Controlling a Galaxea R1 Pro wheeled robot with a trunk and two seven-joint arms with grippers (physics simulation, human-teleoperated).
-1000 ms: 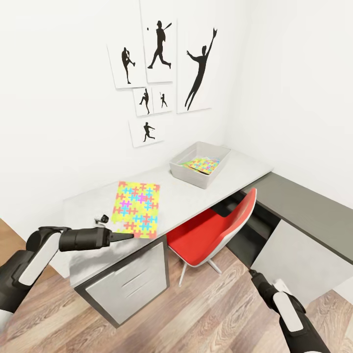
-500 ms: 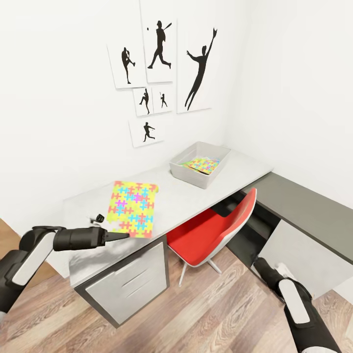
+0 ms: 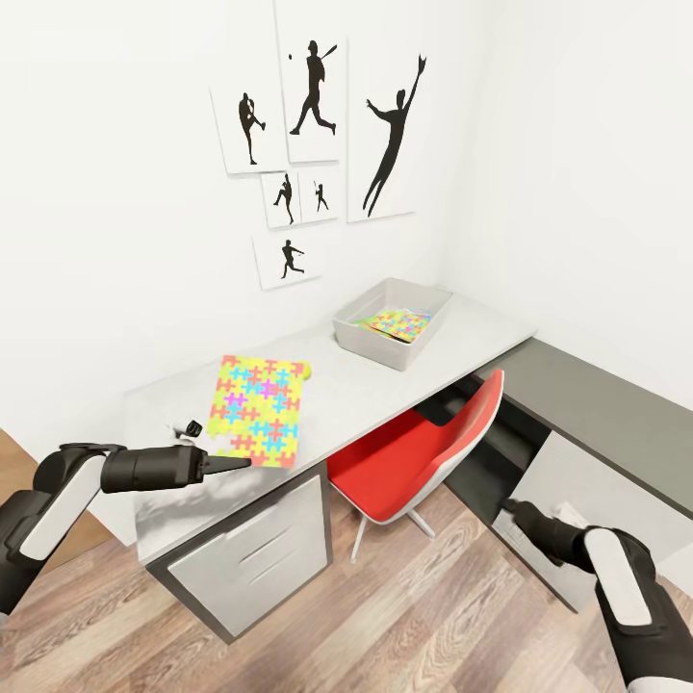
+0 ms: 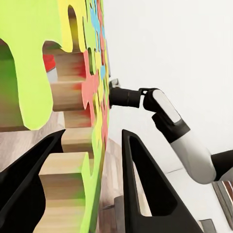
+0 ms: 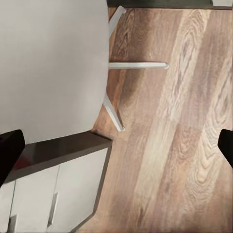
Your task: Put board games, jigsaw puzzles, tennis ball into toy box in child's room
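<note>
A jigsaw puzzle (image 3: 260,409) of yellow, pink, blue and green pieces hangs just over the left part of the white table (image 3: 375,385). My left gripper (image 3: 245,463) is shut on its near edge. In the left wrist view the puzzle (image 4: 92,73) runs edge-on between the two black fingers (image 4: 141,184) of the left gripper (image 4: 92,138). The grey toy box (image 3: 377,346) stands at the table's back right with a second jigsaw puzzle (image 3: 393,324) lying in it. My right gripper (image 3: 509,504) is low by the dark side desk, open and empty, its fingertips (image 5: 9,148) wide apart.
A red chair (image 3: 419,462) is pushed under the table between my two arms. The small dark object (image 3: 192,426) left of the held puzzle is the camera on my left gripper. White drawers (image 3: 255,558) sit below. The lower dark desk (image 3: 597,414) runs along the right wall.
The left gripper has moved slightly to the left with the puzzle. The right arm has swung right, towards the side desk.
</note>
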